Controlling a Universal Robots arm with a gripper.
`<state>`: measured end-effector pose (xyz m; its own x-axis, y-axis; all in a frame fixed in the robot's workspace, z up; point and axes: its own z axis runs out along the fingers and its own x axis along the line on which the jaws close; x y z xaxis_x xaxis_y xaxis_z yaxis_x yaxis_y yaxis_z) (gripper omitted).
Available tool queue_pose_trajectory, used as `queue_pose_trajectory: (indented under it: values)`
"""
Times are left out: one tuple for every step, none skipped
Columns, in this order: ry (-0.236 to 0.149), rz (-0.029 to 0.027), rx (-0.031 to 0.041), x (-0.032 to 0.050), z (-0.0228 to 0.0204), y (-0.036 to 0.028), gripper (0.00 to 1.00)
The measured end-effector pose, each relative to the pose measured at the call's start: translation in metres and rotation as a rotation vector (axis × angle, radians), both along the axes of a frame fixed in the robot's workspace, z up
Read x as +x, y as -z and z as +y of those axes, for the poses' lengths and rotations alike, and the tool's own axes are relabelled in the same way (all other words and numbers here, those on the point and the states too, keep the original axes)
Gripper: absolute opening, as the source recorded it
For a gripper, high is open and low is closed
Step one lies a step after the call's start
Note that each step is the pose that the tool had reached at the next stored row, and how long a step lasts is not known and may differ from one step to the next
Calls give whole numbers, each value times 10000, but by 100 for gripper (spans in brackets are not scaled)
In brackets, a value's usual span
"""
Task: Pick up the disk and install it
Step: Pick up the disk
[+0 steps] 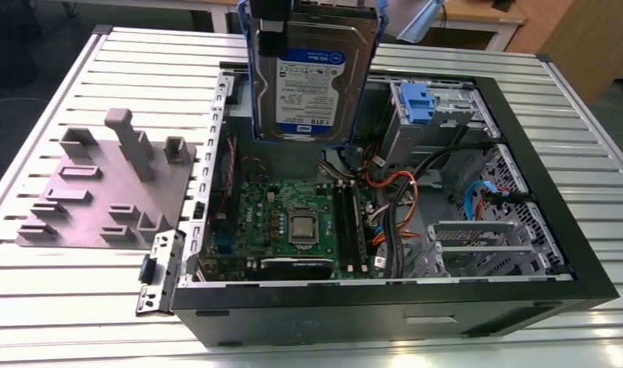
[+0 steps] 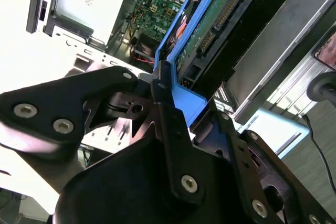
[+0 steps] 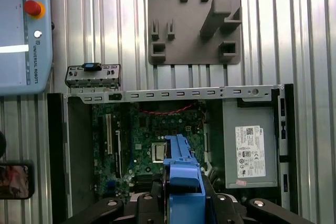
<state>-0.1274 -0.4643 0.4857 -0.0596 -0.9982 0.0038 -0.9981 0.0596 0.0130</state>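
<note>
Overhead, black pincer [image 2: 189, 97] clenched on blue-framed silver-grey rectangular hard disk [image 1: 311, 77], held upright above the open black computer case [image 1: 393, 297] on ribbed metal desk [image 1: 66, 307].

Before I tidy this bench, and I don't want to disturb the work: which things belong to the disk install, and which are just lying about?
In the job:
disk, gripped by the end effector
open computer case beneath it

Lying about:
grey fixture plate with pegs
teach pendant
</note>
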Motion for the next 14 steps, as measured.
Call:
queue_pose_trajectory:
  values:
    - [0, 0, 0, 6, 0, 0, 36]
    - [1, 0, -1, 7, 0, 0, 36]
    - [0, 1, 0, 7, 0, 0, 36]
    - [0, 0, -1, 7, 0, 0, 36]
    - [0, 0, 0, 7, 0, 0, 36]
    - [0, 0, 0, 7, 0, 0, 36]
    - [0, 0, 0, 8, 0, 0, 36]
    - [0, 0, -3, 8, 0, 0, 36]
    - [-1, 1, -4, 10, -1, 0, 36]
    - [-2, 0, -4, 14, -1, 1, 36]
    - [-1, -1, -3, 20, -1, 2, 36]
    - [0, 0, -5, 30, 0, 2, 36]
    - [0, 0, -6, 40, -1, 3, 36]
    - [0, -1, -5, 53, -1, 4, 36]
